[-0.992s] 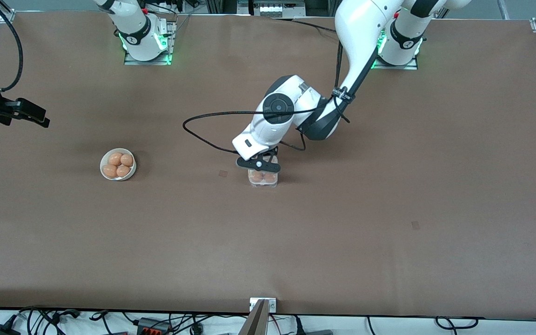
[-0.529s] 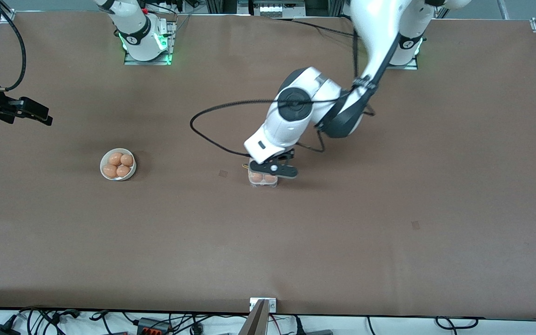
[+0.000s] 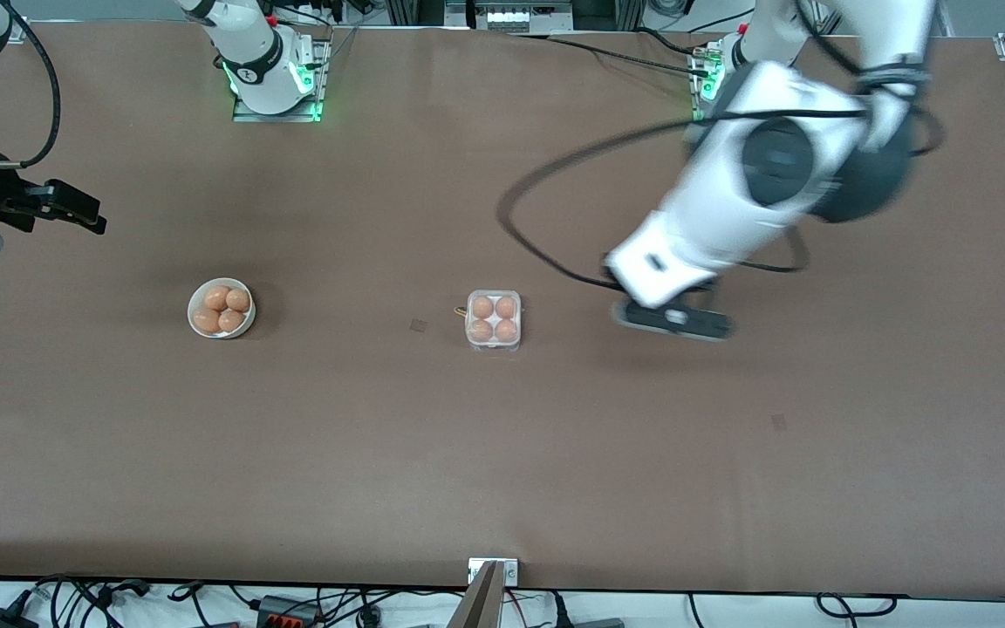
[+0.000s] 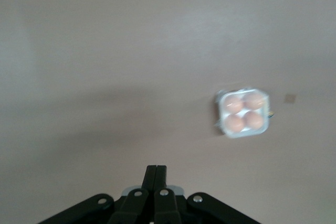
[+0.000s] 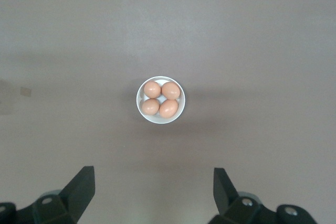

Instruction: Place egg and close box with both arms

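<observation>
The box (image 3: 470,321) stands mid-table with its clear lid down over four orange-brown eggs (image 3: 495,319). It also shows in the left wrist view (image 4: 243,134). My left gripper (image 3: 675,321) is shut and empty. It is in the air over bare table, beside the box toward the left arm's end, and blurred by motion. Its fingers (image 4: 156,174) are pressed together. My right gripper (image 3: 75,212) is open and empty, up over the table at the right arm's end, and its wrist view (image 5: 154,182) looks down on the bowl.
A round white bowl (image 3: 222,335) with four more eggs sits toward the right arm's end, level with the box; it also shows in the right wrist view (image 5: 160,122). A black cable loops from the left arm over the table.
The left gripper has left the top of the box and swung fast toward the left arm's end, uncovering the box. The right gripper has hardly moved.
</observation>
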Controlling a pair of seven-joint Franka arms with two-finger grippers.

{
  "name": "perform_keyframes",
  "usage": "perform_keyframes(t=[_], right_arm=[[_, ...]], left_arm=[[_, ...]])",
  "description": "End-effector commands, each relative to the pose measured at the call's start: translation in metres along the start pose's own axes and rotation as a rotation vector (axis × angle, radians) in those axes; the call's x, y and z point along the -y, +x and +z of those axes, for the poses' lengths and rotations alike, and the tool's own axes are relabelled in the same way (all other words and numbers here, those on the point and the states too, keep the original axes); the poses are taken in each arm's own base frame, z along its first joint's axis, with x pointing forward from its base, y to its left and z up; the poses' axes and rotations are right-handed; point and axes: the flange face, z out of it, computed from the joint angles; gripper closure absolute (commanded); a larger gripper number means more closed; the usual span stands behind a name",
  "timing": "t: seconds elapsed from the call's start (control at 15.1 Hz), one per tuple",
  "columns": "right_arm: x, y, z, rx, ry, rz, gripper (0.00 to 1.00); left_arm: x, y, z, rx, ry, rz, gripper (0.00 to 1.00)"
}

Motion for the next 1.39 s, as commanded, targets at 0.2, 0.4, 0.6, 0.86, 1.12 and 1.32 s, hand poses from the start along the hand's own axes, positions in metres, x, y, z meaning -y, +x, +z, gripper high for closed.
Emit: perform_keyframes(t=[0.2, 0.4, 0.6, 0.86, 1.12, 1.32], right_arm=[[-0.001, -0.010, -0.019, -0.042, -0.018, -0.004, 0.00], [-0.001, -0.012, -0.017, -0.039, -0.016, -0.001, 0.00], [-0.004, -0.014, -0.015, -0.036, -0.006, 0.009, 0.00], [-0.004, -0.015, -0.017, -0.047, -0.012, 0.008, 0.00], [-0.004, -0.014, -0.019, -0.057, -0.009, 0.007, 0.00], [-0.003, -0.013, -0.022, -0.064, -0.005, 0.006, 0.00]], left_arm=[[0.145, -0.034, -0.063, 0.117, -0.018, 0.076, 1.00], [0.168, -0.045, -0.069, 0.150, 0.076, 0.056, 1.00], [0.179, -0.067, -0.059, 0.116, 0.075, 0.039, 0.99], [0.195, -0.090, -0.051, 0.058, 0.073, 0.015, 0.55], [0.200, -0.084, -0.066, 0.033, 0.087, 0.029, 0.00], [0.228, -0.076, -0.072, 0.054, 0.145, -0.020, 0.00]])
